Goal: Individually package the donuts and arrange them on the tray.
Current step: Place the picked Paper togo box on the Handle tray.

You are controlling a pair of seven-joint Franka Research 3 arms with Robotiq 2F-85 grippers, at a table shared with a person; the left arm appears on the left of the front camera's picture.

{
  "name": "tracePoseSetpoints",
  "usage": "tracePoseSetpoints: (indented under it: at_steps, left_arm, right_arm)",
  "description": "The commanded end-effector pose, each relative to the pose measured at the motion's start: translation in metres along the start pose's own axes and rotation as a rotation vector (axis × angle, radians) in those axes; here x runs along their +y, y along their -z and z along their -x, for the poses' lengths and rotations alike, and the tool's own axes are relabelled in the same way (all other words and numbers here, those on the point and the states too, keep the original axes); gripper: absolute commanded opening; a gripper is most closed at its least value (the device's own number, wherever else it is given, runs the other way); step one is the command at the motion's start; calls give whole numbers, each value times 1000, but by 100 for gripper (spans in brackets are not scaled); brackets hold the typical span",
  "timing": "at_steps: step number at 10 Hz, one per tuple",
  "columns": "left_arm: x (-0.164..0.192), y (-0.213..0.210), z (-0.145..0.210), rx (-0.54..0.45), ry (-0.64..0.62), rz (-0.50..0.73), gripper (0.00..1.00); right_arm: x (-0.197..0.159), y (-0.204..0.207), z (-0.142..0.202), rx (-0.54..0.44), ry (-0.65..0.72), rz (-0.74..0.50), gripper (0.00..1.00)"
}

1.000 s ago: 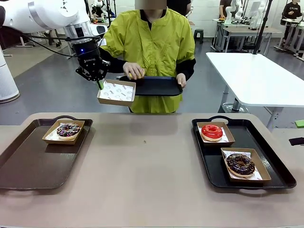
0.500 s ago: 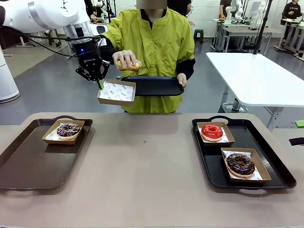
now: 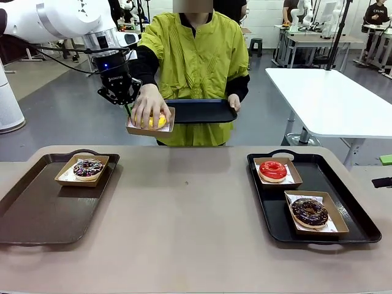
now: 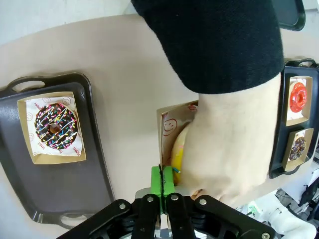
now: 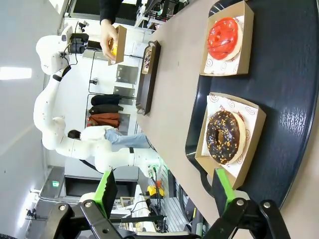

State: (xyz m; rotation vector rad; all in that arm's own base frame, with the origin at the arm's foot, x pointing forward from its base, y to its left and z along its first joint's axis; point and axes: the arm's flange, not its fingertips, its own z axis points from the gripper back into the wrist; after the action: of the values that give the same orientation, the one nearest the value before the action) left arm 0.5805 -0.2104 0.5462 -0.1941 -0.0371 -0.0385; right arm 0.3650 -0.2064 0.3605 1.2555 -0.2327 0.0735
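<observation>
My left gripper (image 3: 127,104) is shut on the edge of a paper-lined cardboard box (image 3: 136,129), holding it in the air above the table. A person's hand (image 3: 147,104) presses the yellow donut (image 3: 157,121) into that box. In the left wrist view my green pads (image 4: 162,180) pinch the box wall (image 4: 169,122), with the yellow donut (image 4: 178,149) under the hand (image 4: 229,144). The sprinkled donut (image 3: 88,167) sits boxed on the brown tray (image 3: 37,214). The red donut (image 3: 273,170) and chocolate donut (image 3: 310,212) sit boxed on the black tray (image 3: 355,214). My right gripper (image 5: 164,189) is open to the right of the black tray.
The person's other hand (image 3: 233,103) holds a second black tray (image 3: 202,110) level at chest height, right beside the held box. Bare tabletop (image 3: 184,208) lies between the two trays on the table. A white table (image 3: 331,98) stands at the back right.
The person's hand lifted the yellow donut off the tray they hold and lowered it into the box in my left gripper. Neither arm has moved.
</observation>
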Motion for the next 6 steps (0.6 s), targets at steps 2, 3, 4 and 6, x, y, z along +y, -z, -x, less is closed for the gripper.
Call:
tracePoseSetpoints:
  at_steps: [2, 3, 4, 6]
  left_arm:
    - [1, -1, 0, -2, 3, 0, 0]
    - [1, -1, 0, -2, 3, 0, 0]
    - [1, -1, 0, -2, 3, 0, 0]
    - [1, -1, 0, -2, 3, 0, 0]
  right_arm:
    - [-1, -3, 2, 21, -8, -5, 100]
    - [-1, -3, 2, 21, -8, -5, 100]
    - [-1, -3, 2, 21, -8, -5, 100]
    - [-1, -3, 2, 21, -8, -5, 100]
